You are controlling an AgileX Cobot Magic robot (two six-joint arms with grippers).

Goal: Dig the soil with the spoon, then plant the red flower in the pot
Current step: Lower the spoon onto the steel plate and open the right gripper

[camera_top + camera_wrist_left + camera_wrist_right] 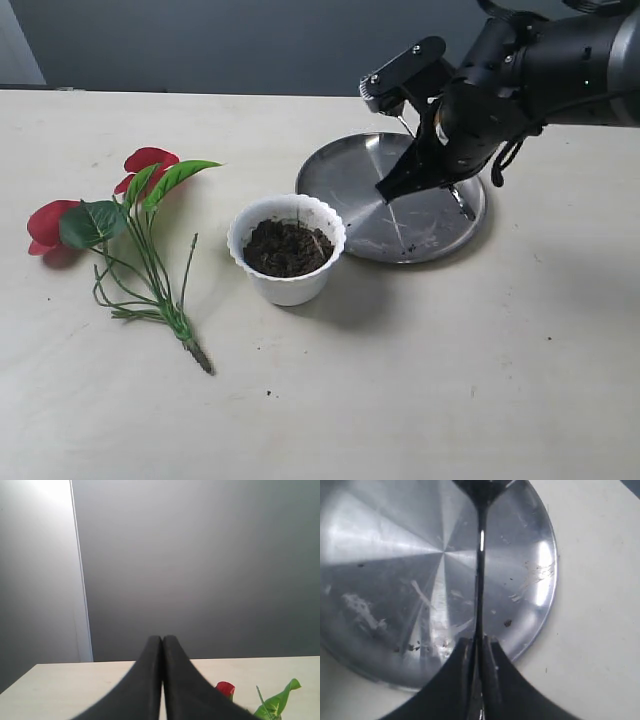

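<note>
The white scalloped pot (287, 289) stands mid-table, filled with dark soil (286, 247). To its left the red flower (147, 160) lies flat, its stems pointing toward the front; one bloom (225, 688) also shows in the left wrist view. My right gripper (385, 190) hangs over the steel plate, right of the pot. In the right wrist view this gripper (480, 641) is shut on the spoon (480, 580), gripping its thin handle. The spoon's bowl lies past the fingertips, above the plate. My left gripper (162, 639) is shut on nothing and faces the back wall.
A round steel plate (340, 170) lies behind and to the right of the pot, with a few soil crumbs (507, 623) on it. A grey wall rises behind the table's far edge. Green leaves (277, 705) lie with the red flower.
</note>
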